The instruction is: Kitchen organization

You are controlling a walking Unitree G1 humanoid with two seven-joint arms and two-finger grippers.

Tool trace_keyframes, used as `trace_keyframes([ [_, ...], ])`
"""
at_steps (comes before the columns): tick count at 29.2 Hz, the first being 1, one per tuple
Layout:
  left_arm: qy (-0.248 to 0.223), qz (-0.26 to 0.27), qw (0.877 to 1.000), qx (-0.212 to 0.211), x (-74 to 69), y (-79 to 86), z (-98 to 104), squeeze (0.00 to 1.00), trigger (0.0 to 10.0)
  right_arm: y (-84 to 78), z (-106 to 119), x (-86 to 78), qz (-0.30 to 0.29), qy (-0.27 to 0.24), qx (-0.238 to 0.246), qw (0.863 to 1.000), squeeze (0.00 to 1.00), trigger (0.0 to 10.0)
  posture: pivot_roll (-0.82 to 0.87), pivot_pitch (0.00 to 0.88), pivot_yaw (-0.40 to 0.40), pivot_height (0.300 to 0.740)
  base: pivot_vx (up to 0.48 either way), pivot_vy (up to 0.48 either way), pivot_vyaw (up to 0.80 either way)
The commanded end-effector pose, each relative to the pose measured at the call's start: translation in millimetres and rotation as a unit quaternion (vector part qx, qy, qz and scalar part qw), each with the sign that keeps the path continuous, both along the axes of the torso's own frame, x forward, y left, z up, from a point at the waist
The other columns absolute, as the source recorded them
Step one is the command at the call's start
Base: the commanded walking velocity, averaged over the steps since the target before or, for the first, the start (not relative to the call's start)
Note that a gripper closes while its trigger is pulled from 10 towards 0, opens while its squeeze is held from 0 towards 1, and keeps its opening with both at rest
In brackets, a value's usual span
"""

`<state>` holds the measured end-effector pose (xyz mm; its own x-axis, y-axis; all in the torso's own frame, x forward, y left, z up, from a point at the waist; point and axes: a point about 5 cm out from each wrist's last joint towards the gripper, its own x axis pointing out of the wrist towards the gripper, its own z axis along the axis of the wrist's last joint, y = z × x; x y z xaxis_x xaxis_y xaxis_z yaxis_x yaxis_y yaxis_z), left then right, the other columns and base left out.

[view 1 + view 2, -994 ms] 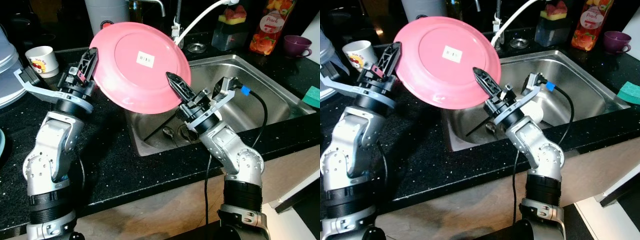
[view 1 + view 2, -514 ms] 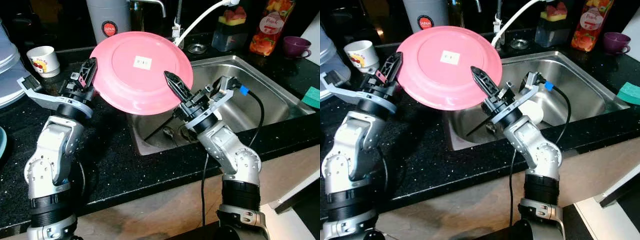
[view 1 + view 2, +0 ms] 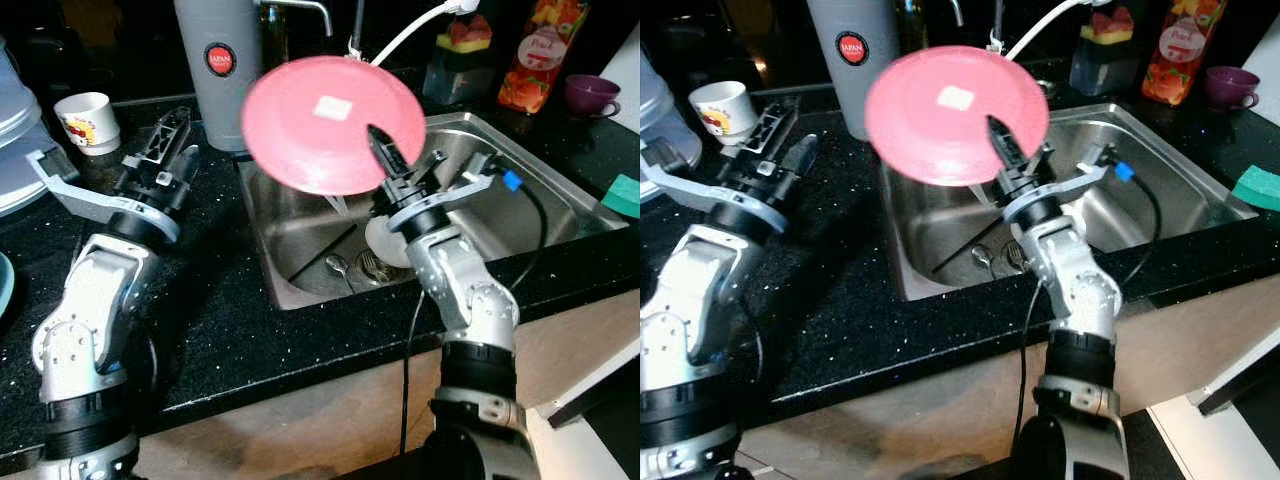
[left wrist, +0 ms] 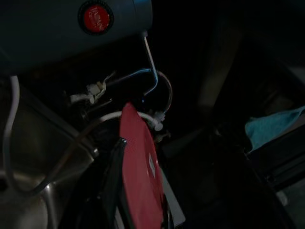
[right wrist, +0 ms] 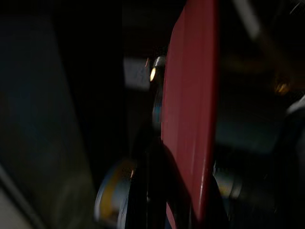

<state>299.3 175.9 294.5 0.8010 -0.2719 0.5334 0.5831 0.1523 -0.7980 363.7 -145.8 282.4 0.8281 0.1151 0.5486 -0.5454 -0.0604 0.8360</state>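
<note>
A humanoid robot is standing at a dark kitchen counter (image 3: 230, 330), working over a steel sink (image 3: 520, 205). Its right gripper (image 3: 385, 160) is holding a pink plate (image 3: 330, 125) by the lower edge, fingers clamped on the rim, so the plate is standing nearly upright above the gripper and hanging over the sink basin. The plate is blurred, suggesting it is being swung. A white label is showing on its underside.

The left gripper (image 3: 165, 145) is hovering off to the plate's far side, over the counter, fingers slightly apart and holding nothing. Beyond it a tall grey canister (image 3: 215, 60) and a white mug (image 3: 85, 120) are standing.

The step in hand looks like carrying the plate one-handed to a resting place, perhaps into the sink. The next move is calling for a steady grip on that thin rim while lowering, keeping clear of the white hose (image 3: 400, 35) behind.
</note>
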Motion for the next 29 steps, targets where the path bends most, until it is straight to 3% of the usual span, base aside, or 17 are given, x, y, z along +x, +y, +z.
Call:
trace_keyframes([
  [1, -0.004, 0.0, 1.0, 0.026, -3.5, -1.5, -2, 0.0, 10.0, -15.5, -2, 5.6, -0.059, 0.023, 0.009, 0.998, 0.0, 0.0, 0.0, 0.11, 0.032, 0.74, 0.0, 0.0, 0.0],
  [4, 0.007, 0.007, 0.999, 0.053, -3.4, -2.1, -6, 0.0, 10.0, -31.2, -1, 7.1, -0.129, 0.033, -0.012, 0.991, 0.0, 0.0, 0.0, 0.11, 0.032, 0.74, 0.0, 0.0, 0.0],
  [7, 0.017, 0.029, 0.992, 0.12, 0.0, -5.8, -13, 0.0, 10.0, -30.6, 11, 4.2, -0.2, 0.003, -0.142, 0.97, 0.0, 0.0, 0.0, 0.113, 0.032, 0.74, 0.0, 0.0, 0.0],
  [9, 0.002, 0.053, 0.973, 0.225, 4.1, -15.4, -14, 0.0, 10.0, -14.4, 21, 2.1, -0.226, -0.044, -0.261, 0.938, 0.0, 0.0, 0.0, 0.113, 0.032, 0.74, 0.0, 0.0, 0.0],
  [10, 0.002, 0.053, 0.973, 0.225, 4.1, -15.4, -14, 0.0, 10.0, -14.4, 21, 2.1, -0.226, -0.044, -0.261, 0.938, 0.0, 0.0, 0.0, 0.113, 0.032, 0.74, 0.0, 0.0, 0.0],
  [11, -0.006, 0.059, 0.961, 0.269, 5.5, -19.4, -15, 0.0, 10.0, -6.8, 23, 1.3, -0.233, -0.063, -0.303, 0.922, 0.0, 0.0, 0.0, 0.119, 0.033, 0.74, 0.0, 0.0, 0.0],
  [14, -0.044, 0.078, 0.876, 0.473, 9.0, -36.0, -25, 0.0, 10.0, 19.7, 23, 0.7, -0.233, -0.116, -0.417, 0.871, 0.0, 0.0, 0.0, 0.124, 0.032, 0.74, 0.0, 0.0, 0.0],
  [15, -0.066, 0.094, 0.821, 0.559, 11.4, -39.7, -30, 0.0, 10.0, 30.8, 20, 1.1, -0.229, -0.135, -0.46, 0.847, 0.0, 0.0, 0.0, 0.126, 0.031, 0.74, 0.0, 0.0, 0.0],
  [18, -0.074, 0.105, 0.795, 0.593, 13.2, -40.0, -31, 0.0, 10.0, 37.4, 18, 1.5, -0.23, -0.149, -0.487, 0.829, 0.0, 0.8, 0.0, 0.127, 0.03, 0.74, 0.0, 0.0, 0.0],
  [19, -0.08, 0.118, 0.775, 0.615, 15.6, -39.0, -32, 0.0, 10.0, 44.7, 14, 1.8, -0.232, -0.165, -0.527, 0.801, 0.0, 1.7, 0.01, 0.129, 0.031, 0.74, 0.0, 0.0, 0.0],
  [20, -0.08, 0.118, 0.775, 0.615, 15.6, -39.0, -32, 0.0, 10.0, 44.7, 14, 1.8, -0.232, -0.165, -0.527, 0.801, 0.0, 1.7, 0.01, 0.129, 0.031, 0.74, 0.0, 0.0, 0.0],
  [22, -0.094, 0.127, 0.743, 0.65, 16.6, -36.8, -35, 0.0, 10.0, 51.0, 7, 2.0, -0.232, -0.185, -0.587, 0.753, 0.0, 2.9, 0.0, 0.131, 0.032, 0.74, 0.0, 0.0, 0.0],
  [23, -0.094, 0.127, 0.743, 0.65, 16.6, -36.8, -35, 0.0, 10.0, 51.0, 7, 2.0, -0.232, -0.185, -0.587, 0.753, 0.0, 2.9, 0.0, 0.131, 0.032, 0.74, 0.0, 0.0, 0.0],
  [24, -0.103, 0.129, 0.728, 0.665, 16.9, -35.9, -36, 0.0, 10.0, 53.2, 4, 2.1, -0.231, -0.193, -0.612, 0.731, 0.0, 2.9, 0.0, 0.131, 0.032, 0.74, 0.0, 0.0, 0.0],
  [25, -0.109, 0.131, 0.716, 0.677, 17.0, -34.6, -38, 0.0, 10.0, 55.1, -1, 2.5, -0.227, -0.2, -0.644, 0.702, 0.0, 4.4, 0.0, 0.131, 0.032, 0.74, 0.0, 0.0, 0.0],
  [26, -0.112, 0.132, 0.708, 0.684, 17.0, -33.6, -38, 0.0, 10.0, 56.6, -7, 3.2, -0.217, -0.203, -0.67, 0.68, 0.0, 10.0, 0.0, 0.133, 0.032, 0.74, 0.0, 0.0, 0.0],
  [29, -0.12, 0.136, 0.692, 0.699, 17.5, -31.3, -39, 0.0, 10.0, 57.4, -21, 4.9, -0.193, -0.201, -0.717, 0.639, 0.0, 10.0, 0.0, 0.134, 0.032, 0.74, 0.0, 0.0, 0.0],
])
